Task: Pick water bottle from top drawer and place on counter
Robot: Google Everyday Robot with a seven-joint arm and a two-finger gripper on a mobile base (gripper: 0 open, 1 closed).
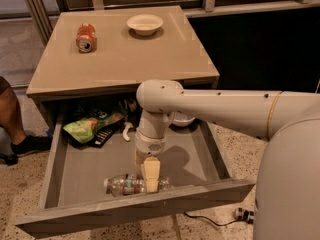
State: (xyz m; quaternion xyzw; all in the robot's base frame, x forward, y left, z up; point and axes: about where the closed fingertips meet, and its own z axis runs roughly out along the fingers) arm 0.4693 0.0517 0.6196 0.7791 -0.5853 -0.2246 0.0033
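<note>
The water bottle lies on its side near the front of the open top drawer, white cap to the left. My gripper points straight down into the drawer and is closing on the water bottle across its right half. One cream finger covers part of the bottle, and a short clear stretch of it shows to the right. The bottle still rests on the drawer's grey floor. The counter is the tan tabletop above the drawer.
An orange soda can lies on the counter's left and a white bowl stands at its back. A green snack bag, a dark flat item and a white bowl sit at the drawer's back. A person's leg is at left.
</note>
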